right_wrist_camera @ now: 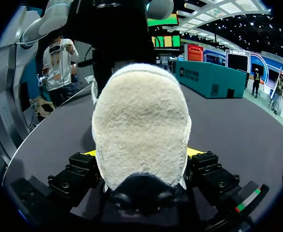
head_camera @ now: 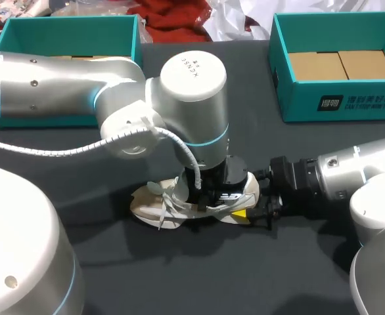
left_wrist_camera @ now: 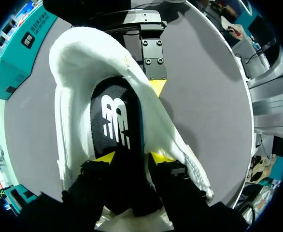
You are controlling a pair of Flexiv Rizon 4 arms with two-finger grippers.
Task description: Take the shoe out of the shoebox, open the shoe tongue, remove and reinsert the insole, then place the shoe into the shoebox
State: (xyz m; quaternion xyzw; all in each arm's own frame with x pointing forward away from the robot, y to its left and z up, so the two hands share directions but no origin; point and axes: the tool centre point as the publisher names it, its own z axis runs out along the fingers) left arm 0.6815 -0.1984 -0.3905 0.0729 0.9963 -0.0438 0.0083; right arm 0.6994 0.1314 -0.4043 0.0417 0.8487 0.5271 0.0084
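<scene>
A white shoe (head_camera: 158,205) lies on its sole in the middle of the dark table, toe to the left. My left gripper (head_camera: 212,190) hangs straight down over the shoe's mouth. In the left wrist view the left gripper (left_wrist_camera: 133,157) stands open, its yellow tips apart over the black insole (left_wrist_camera: 115,121) that lies inside the shoe (left_wrist_camera: 74,72). My right gripper (head_camera: 255,207) comes in low from the right. It is shut on the shoe's fleecy heel (right_wrist_camera: 141,121), one yellow fingertip (right_wrist_camera: 193,151) on each side. One right finger (left_wrist_camera: 156,87) presses the shoe's side.
Two teal shoeboxes stand open at the back of the table: one at the left (head_camera: 67,29) and one at the right (head_camera: 337,102), both with brown cardboard inside. The left arm's big elbow (head_camera: 192,85) hangs over the table's middle.
</scene>
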